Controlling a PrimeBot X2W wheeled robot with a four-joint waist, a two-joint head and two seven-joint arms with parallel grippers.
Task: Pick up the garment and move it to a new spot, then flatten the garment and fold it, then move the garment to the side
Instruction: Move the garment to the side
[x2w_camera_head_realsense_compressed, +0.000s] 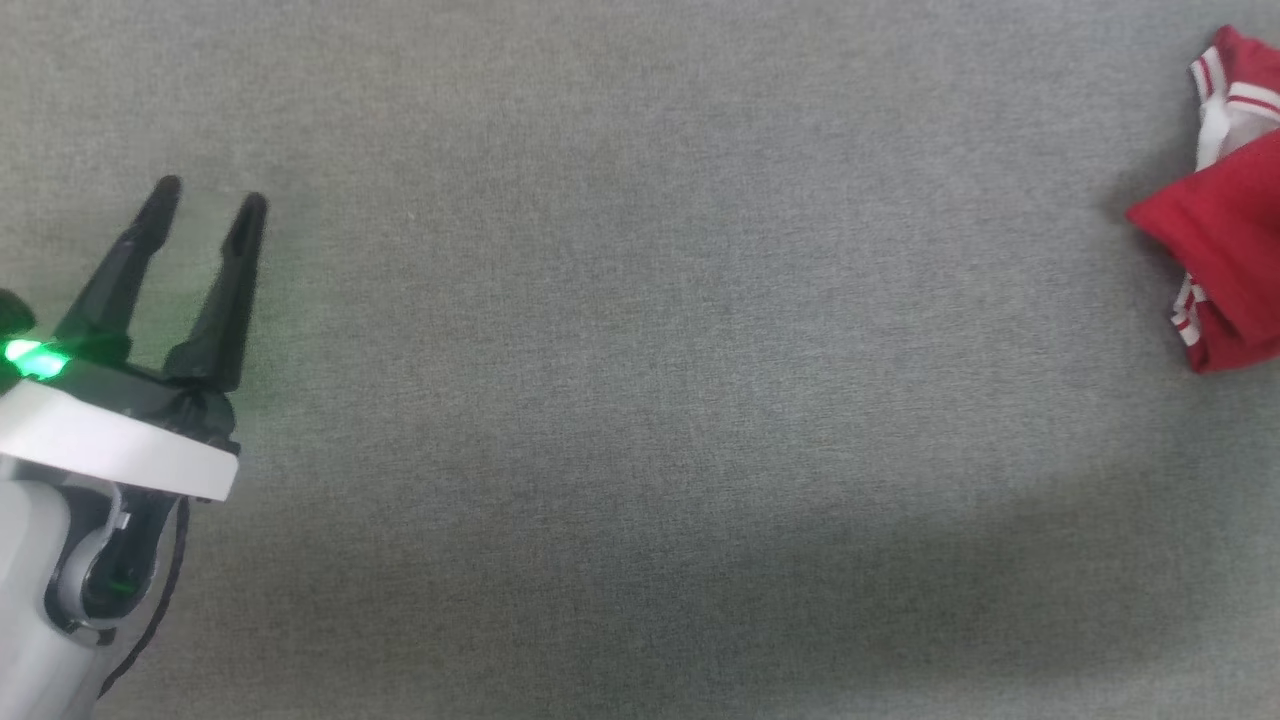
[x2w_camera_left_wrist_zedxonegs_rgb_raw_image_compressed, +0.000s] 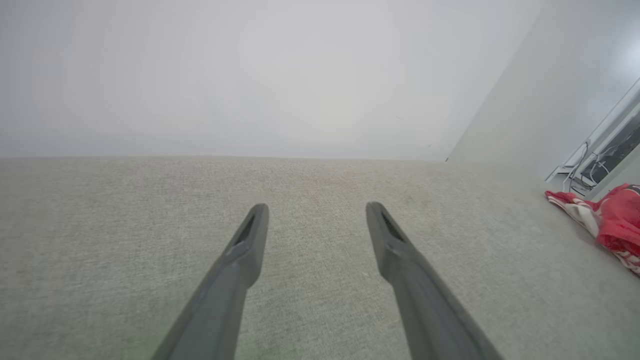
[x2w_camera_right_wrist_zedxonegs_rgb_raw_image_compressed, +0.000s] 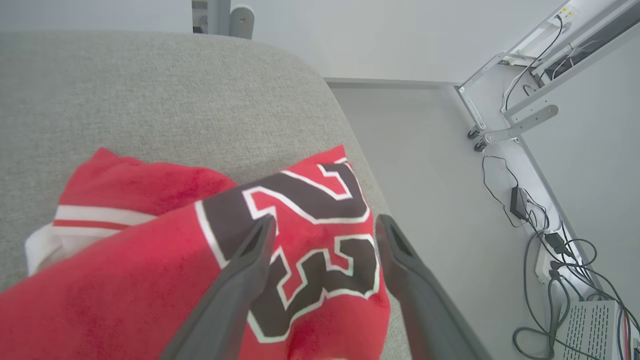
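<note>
- Over at the far right edge of the grey cloth surface: the garment, bunched into a red heap with white fabric and striped trim poking out.
- Well apart from the left gripper, way across at the lower left of the head view, with bare grey cloth in between.
- Fingers there spread wide, gripping nothing, poised over bare cloth.
- Same story from the left wrist view: left gripper agape, the garment off at the right margin.
- Now the right wrist view: right gripper directly over the garment, fingers parted wide, one fingertip on either side of the printed patch.
- No fabric pinched between them as far as can be seen; touching the cloth or just above it, cannot tell.
- Lying close to the surface's rounded corner, with the floor just beyond.
- Writing: dark block figures with a white outline on the red front, reading like "23", creased across a fold.
- Off the surface to the right: cables and a white vented box down on the floor.
</note>
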